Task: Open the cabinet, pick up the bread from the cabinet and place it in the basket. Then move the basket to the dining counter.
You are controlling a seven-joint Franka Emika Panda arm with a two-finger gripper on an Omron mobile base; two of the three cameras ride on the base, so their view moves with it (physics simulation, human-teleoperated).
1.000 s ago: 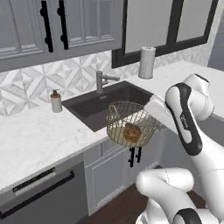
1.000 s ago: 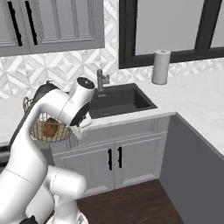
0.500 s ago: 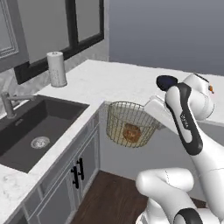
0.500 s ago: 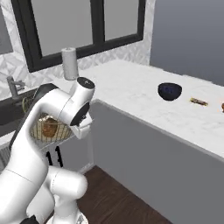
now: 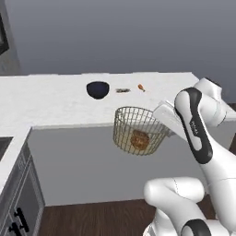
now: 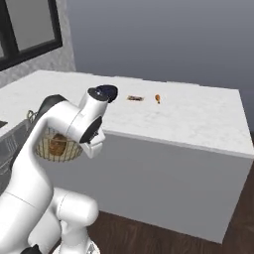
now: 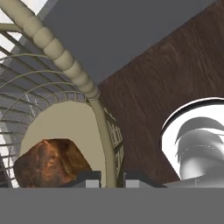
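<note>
The basket (image 5: 138,130) hangs in the air in front of the table (image 5: 55,103), above the level of its top and just off its plain grey front. No part of it touches the slab. From the left base view its rim shows above the table's near edge, with the grey front behind its lower part. The jaws (image 7: 109,177) are closed on the basket's side wall: in the hand view one finger tip stands on each side of a wall strut, just below the thick beaded rim.

The table top is a long white slab, bare along most of its near edge. A dark bowl (image 5: 97,89) stands well back from that edge, with two small items beside it, a flat dark one (image 5: 122,91) and an orange one (image 5: 141,87). In the right base view the slab's right half is open, ending in a square corner.

The bread (image 5: 139,139) lies on the basket's solid tan base, a small rough lump, brown with darker patches. In the hand view it rests against the near side of the base. The basket stands roughly upright, its thin wire wall see-through.
</note>
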